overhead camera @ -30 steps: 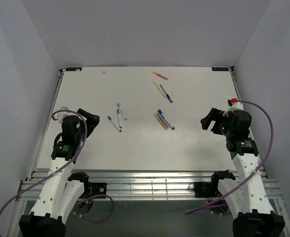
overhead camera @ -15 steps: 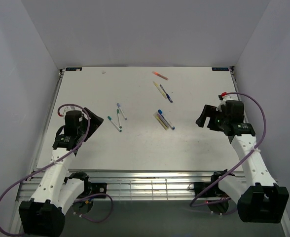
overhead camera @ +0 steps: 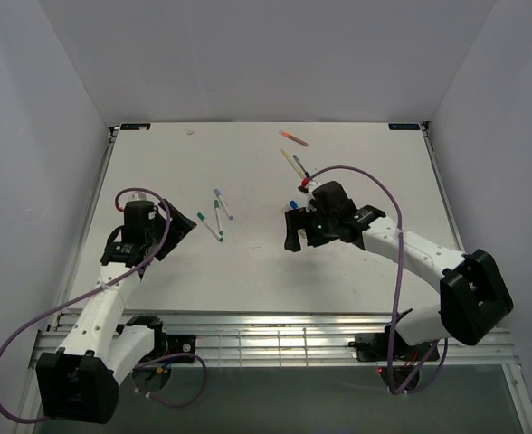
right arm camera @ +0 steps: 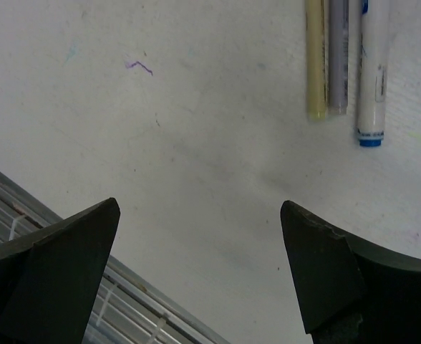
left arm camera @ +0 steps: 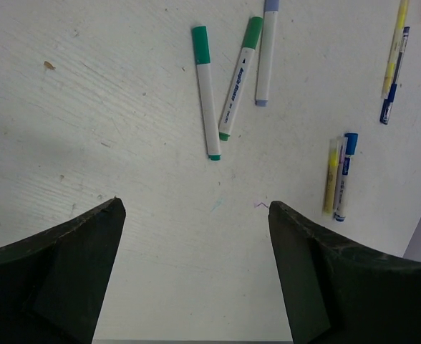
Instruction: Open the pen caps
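Both sets of jaws stand wide from where I sit, nothing between them, over the white surface [overhead camera: 248, 271]. Ahead of my left jaws three pens [left arm camera: 238, 79] lie loosely fanned, two wearing green caps [left arm camera: 200, 44]. Just beyond my right jaws a yellow pen [right arm camera: 315, 57], a grey pen [right arm camera: 338, 57] and a blue-tipped pen [right arm camera: 374, 72] lie side by side; an orange pen [overhead camera: 293, 137] lies near the far edge

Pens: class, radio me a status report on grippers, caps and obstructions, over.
Left gripper open, empty. Right gripper open, empty, hovering by three pens. Pen caps on. Nothing in the way.
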`<state>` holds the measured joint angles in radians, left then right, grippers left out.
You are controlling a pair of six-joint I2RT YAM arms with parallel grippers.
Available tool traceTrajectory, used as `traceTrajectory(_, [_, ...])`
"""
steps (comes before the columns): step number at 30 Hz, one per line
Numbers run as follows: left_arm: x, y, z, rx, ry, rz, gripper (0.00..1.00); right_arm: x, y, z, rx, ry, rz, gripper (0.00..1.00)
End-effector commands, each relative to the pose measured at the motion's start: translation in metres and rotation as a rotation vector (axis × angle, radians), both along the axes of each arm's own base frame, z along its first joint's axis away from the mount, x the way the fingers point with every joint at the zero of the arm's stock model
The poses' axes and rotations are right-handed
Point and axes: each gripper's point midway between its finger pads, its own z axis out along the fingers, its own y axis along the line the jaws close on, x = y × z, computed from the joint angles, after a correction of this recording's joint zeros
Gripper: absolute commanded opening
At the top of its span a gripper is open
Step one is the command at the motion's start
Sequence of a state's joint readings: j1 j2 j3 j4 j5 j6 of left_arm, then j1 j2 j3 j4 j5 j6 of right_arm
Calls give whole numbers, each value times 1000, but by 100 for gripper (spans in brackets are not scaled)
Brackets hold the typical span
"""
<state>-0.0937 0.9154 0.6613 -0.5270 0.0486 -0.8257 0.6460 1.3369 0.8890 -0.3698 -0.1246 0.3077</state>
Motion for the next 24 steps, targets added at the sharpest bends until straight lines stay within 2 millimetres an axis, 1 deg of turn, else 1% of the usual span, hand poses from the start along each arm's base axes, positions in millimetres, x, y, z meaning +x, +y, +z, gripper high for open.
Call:
traceTrajectory(1, [-1, -1, -7, 8, 23, -12, 92, 32, 37, 21, 41, -88, -1, 100])
traceTrajectory(2, [0, 0, -9, 14, 31, -13, 89, 42, 50, 34, 67, -123, 12, 100])
traceTrajectory(3, [2, 2, -14, 26, 49, -4, 88, 47, 56, 26, 46, -113, 16, 100])
traceTrajectory(4, [3, 3, -16, 31, 56, 3, 88, 51, 60, 28, 42, -111, 17, 100])
traceTrajectory(5, [5, 5, -18, 36, 61, 15, 87, 59, 68, 39, 58, -128, 14, 100])
traceTrajectory(6, [8, 9, -27, 55, 93, 34, 86, 62, 71, 39, 60, -121, 13, 100])
traceTrajectory(7, [15, 13, -25, 71, 96, 51, 84, 64, 75, 42, 70, -126, 14, 100])
traceTrajectory(8, [18, 15, -29, 83, 119, 58, 82, 67, 76, 45, 79, -134, 11, 100])
traceTrajectory(9, [21, 17, -42, 103, 182, 68, 80, 71, 78, 50, 88, -148, 7, 100])
traceTrajectory(10, [26, 18, -43, 114, 201, 72, 79, 71, 79, 52, 90, -153, 8, 100])
traceTrajectory(11, [36, 18, -35, 126, 196, 66, 79, 72, 79, 53, 89, -159, 8, 100])
traceTrajectory(12, [41, 19, -35, 135, 207, 65, 79, 75, 76, 52, 77, -167, -5, 100])
traceTrajectory(13, [46, 21, -43, 164, 244, 73, 79, 75, 74, 52, 68, -171, -6, 100])
traceTrajectory(14, [56, 21, -36, 176, 231, 74, 79, 75, 72, 50, 59, -176, -10, 100])
traceTrajectory(15, [62, 20, -35, 180, 232, 72, 79, 75, 68, 47, 43, -179, -19, 100])
traceTrajectory(16, [65, 18, -42, 190, 257, 65, 78, 75, 67, 45, 35, -183, -15, 100])
traceTrajectory(17, [74, 16, -37, 188, 245, 65, 78, 74, 66, 45, 33, -187, -13, 100])
traceTrajectory(19, [79, 11, -40, 197, 255, 55, 78, 71, 64, 42, 26, -184, -5, 99])
traceTrajectory(20, [83, 11, -48, 209, 278, 58, 78, 75, 58, 41, 5, -200, -25, 99])
traceTrajectory(21, [90, 10, -46, 210, 271, 61, 78, 75, 56, 42, -1, -209, -31, 99])
traceTrajectory(22, [92, 9, -47, 219, 282, 58, 78, 73, 54, 41, -7, -210, -30, 99])
traceTrajectory(23, [93, 10, -56, 240, 306, 64, 78, 73, 52, 42, -11, -215, -30, 99])
traceTrajectory(24, [99, 10, -53, 246, 301, 68, 78, 74, 49, 45, -9, -224, -36, 98])
